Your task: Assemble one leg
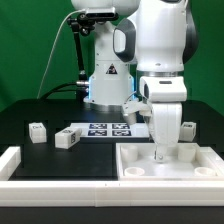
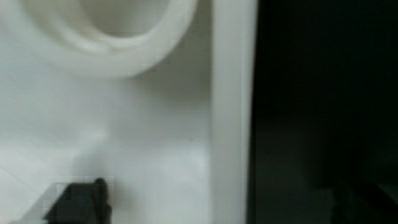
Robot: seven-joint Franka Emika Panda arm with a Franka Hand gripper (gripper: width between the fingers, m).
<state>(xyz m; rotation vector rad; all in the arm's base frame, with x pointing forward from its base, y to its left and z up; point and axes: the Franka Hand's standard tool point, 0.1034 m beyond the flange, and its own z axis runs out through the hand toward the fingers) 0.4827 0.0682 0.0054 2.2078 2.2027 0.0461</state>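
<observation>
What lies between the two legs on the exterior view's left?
Only bare black table lies between the end leg and the second leg, as the exterior view shows.

Robot lab: black table [image 1: 40,150], green backdrop [image 1: 30,50], marker board [image 1: 105,129].

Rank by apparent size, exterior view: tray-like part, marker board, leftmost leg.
1. tray-like part, though it is also nearest the camera
2. marker board
3. leftmost leg, clearly smallest
</observation>
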